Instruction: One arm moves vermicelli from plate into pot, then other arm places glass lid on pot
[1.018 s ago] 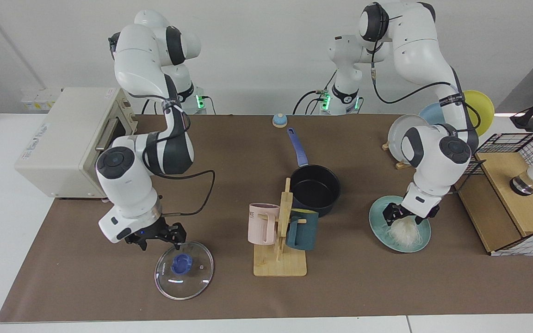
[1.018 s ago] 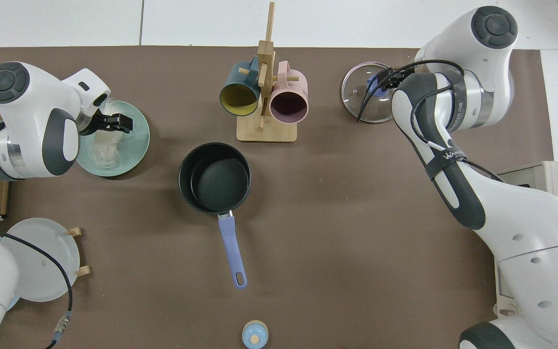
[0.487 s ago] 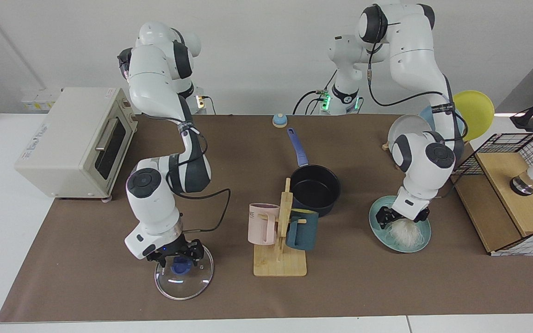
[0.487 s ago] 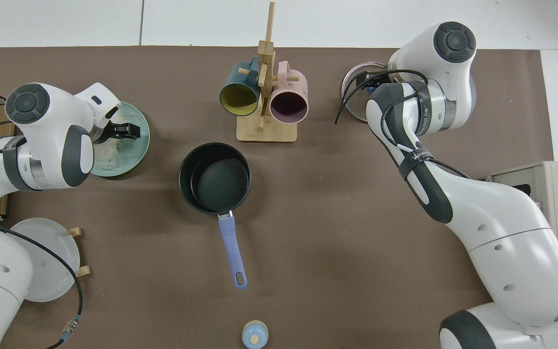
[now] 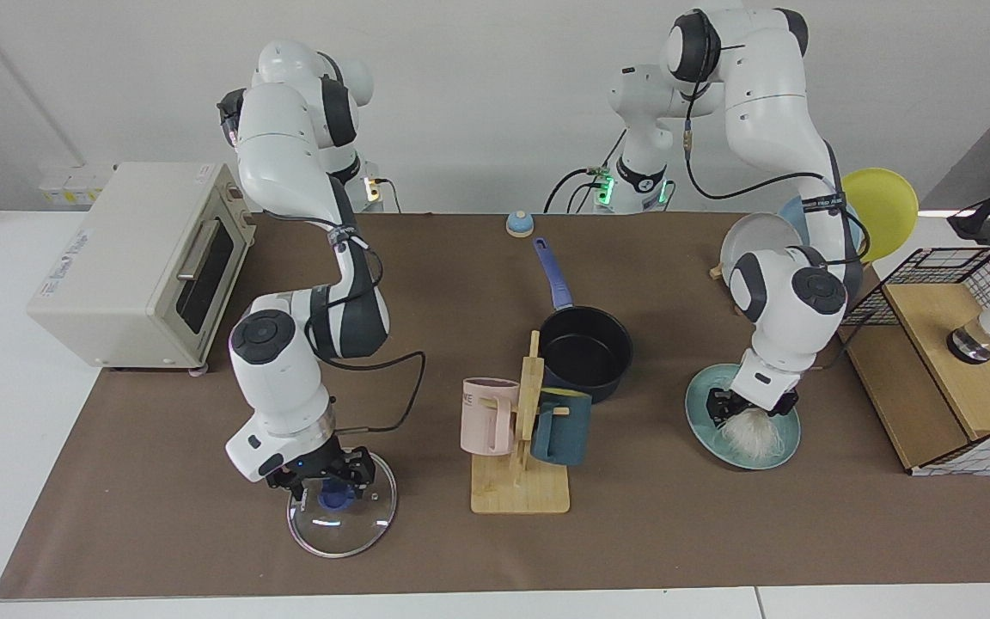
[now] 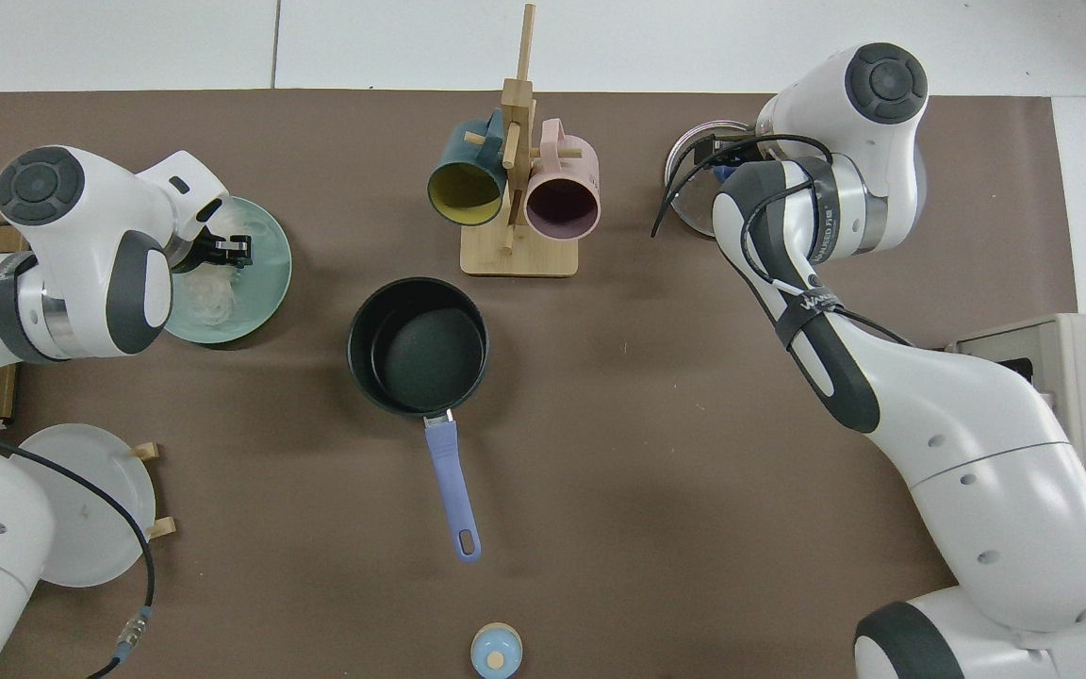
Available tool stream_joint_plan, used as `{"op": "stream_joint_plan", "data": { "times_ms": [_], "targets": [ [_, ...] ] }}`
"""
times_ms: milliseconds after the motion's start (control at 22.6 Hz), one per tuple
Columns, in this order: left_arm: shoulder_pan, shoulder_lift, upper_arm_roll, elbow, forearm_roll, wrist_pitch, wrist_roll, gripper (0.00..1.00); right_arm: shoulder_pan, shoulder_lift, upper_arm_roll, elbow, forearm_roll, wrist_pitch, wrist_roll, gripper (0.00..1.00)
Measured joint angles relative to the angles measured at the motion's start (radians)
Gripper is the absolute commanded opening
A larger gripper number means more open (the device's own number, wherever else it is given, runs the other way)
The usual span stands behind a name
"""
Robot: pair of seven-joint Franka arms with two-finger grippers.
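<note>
Vermicelli (image 5: pixel 751 434) under left gripper (image 5: pixel 751 404)

Whitish vermicelli (image 5: pixel 753 434) on a teal-green plate (image 5: pixel 785 447); black pot (image 5: pixel 585 348) with a blue handle (image 5: pixel 552 273); clear glass lid (image 5: pixel 342 520), blue knob (image 5: pixel 333 496); brown desk (image 5: pixel 675 533); pink mug (image 5: pixel 488 417), dark teal mug (image 5: pixel 562 428), yellow plate (image 5: pixel 889 202)
</note>
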Motion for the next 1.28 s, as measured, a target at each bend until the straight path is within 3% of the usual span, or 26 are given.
{"op": "stream_joint_plan", "data": {
  "times_ms": [443,487,620,664,1284],
  "targets": [
    [-0.007,-0.118,-0.03,0.053,0.002,-0.165,0.02,0.0,0.014,0.013,0.0,-0.002,0.0,0.0,0.007,0.95],
    [-0.01,-0.135,-0.037,0.053,0.002,-0.191,0.014,0.0,0.016,0.013,0.0,-0.002,0.0,0.002,0.007,0.83],
    [-0.031,-0.177,-0.064,0.053,0.002,-0.269,-0.047,0.0,0.019,0.013,0.0,-0.002,0.0,0.008,0.007,0.16],
    [-0.038,-0.187,-0.08,0.053,0.002,-0.289,-0.081,0.0,0.019,0.013,-0.001,-0.003,-0.001,0.008,0.007,0.0],
    [-0.061,-0.201,-0.29,-0.025,0.003,-0.292,-0.397,0.0,0.021,0.001,-0.003,-0.003,-0.048,0.023,0.007,0.0]
  ]
}}
